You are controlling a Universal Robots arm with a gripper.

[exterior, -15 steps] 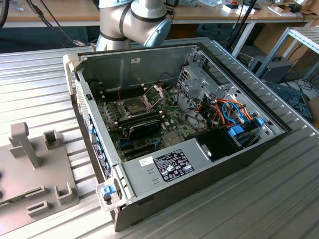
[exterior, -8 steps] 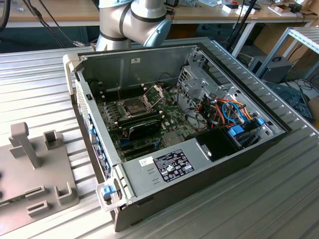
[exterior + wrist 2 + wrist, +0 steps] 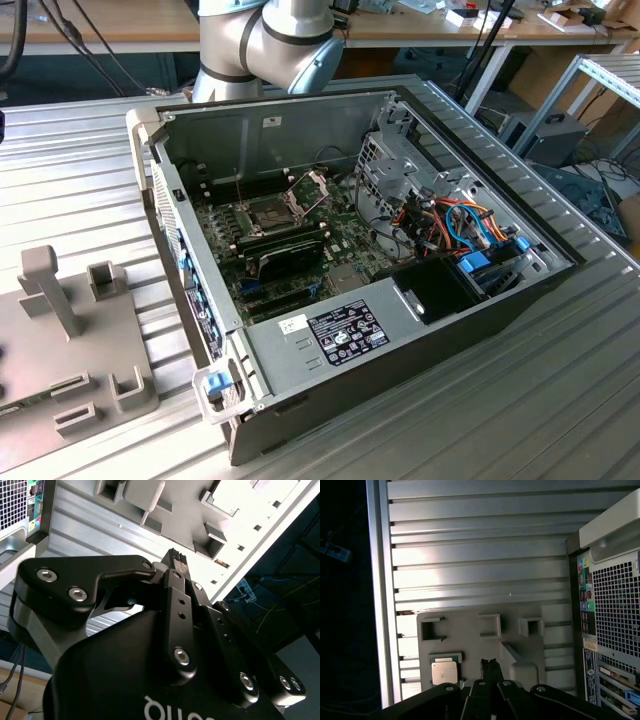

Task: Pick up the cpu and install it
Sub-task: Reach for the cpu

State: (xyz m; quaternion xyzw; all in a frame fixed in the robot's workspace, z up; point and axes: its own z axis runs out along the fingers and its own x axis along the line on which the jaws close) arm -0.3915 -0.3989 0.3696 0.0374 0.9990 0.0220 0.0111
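In the exterior view, an open computer case (image 3: 250, 135) is seen lying on a ribbed metal table (image 3: 80, 190), with part of the robot arm (image 3: 270, 40) at twelve o'clock behind it. Inside the case, the dark square socket (image 3: 268, 211) is found on the green board. Its hinged metal frame (image 3: 312, 186) is tipped up at about two o'clock from it, and a long black expansion card (image 3: 285, 255) lies just beside it at five o'clock. A grey fixture plate (image 3: 100, 340) with raised blocks and pockets is set on the table at eight o'clock from the case, on the exterior view's left. In the second wrist view, the gripper (image 3: 176, 559) is seen from behind. Its two black fingers are pressed together and nothing is clamped between them. The fixture plate and the table slats are seen beyond the fingertips, and a corner of the case is seen at the side. In the first wrist view, the cpu (image 3: 444, 673) is shown lying flat in a shallow framed pocket of the fixture plate, its dull silver top facing up. The closed fingertips are placed near it, beside a raised block on the same plate, and the cpu is not touched. The perforated rear panel of the case is seen along one edge, well apart from the cpu.
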